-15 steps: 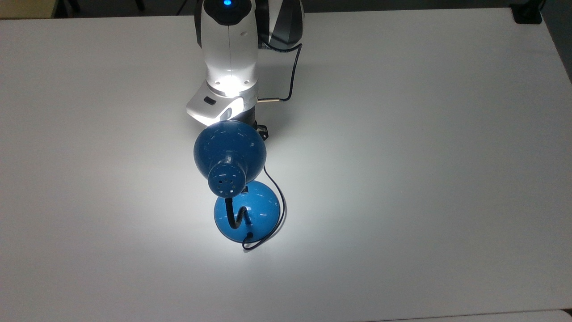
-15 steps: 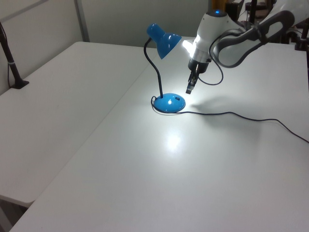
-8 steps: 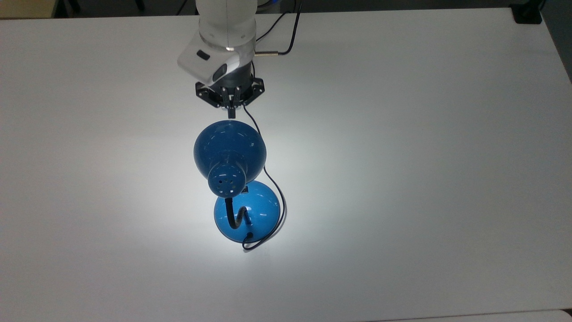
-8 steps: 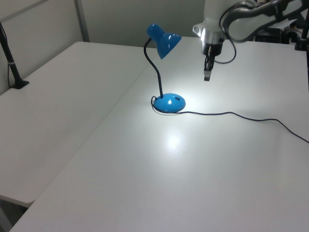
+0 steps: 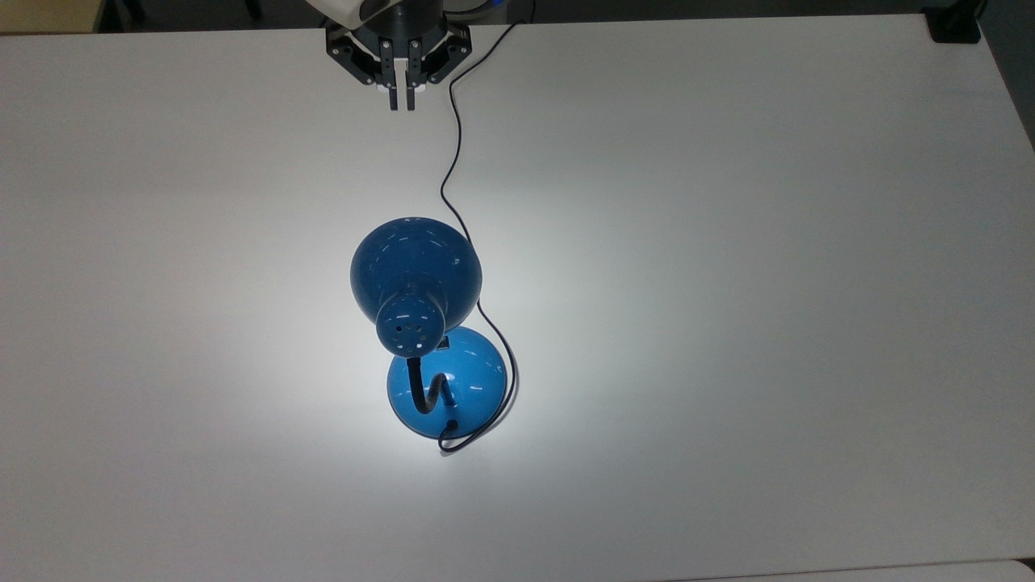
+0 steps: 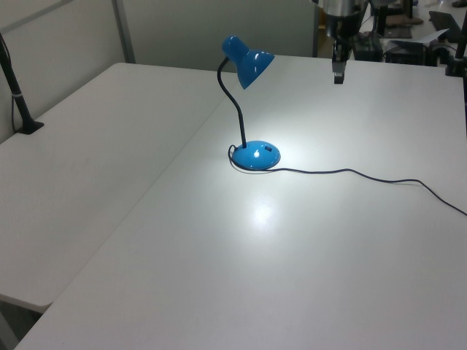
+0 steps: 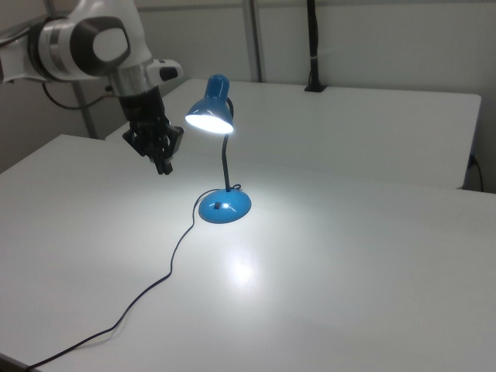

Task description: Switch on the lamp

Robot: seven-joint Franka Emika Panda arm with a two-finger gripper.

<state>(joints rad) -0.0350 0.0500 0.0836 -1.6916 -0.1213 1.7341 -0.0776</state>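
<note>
A lit blue lamp (image 5: 416, 279) stands at the centre of the top view on a white table (image 5: 728, 242), its cord (image 5: 449, 145) trailing up-frame, while the gripper (image 5: 403, 103), fingers slightly apart and empty, hangs at the frame's top edge.

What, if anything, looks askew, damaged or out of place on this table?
Nothing stands out. The lamp stands upright and lit, its cord trails loosely across the table, and the gripper hangs clear of it.
</note>
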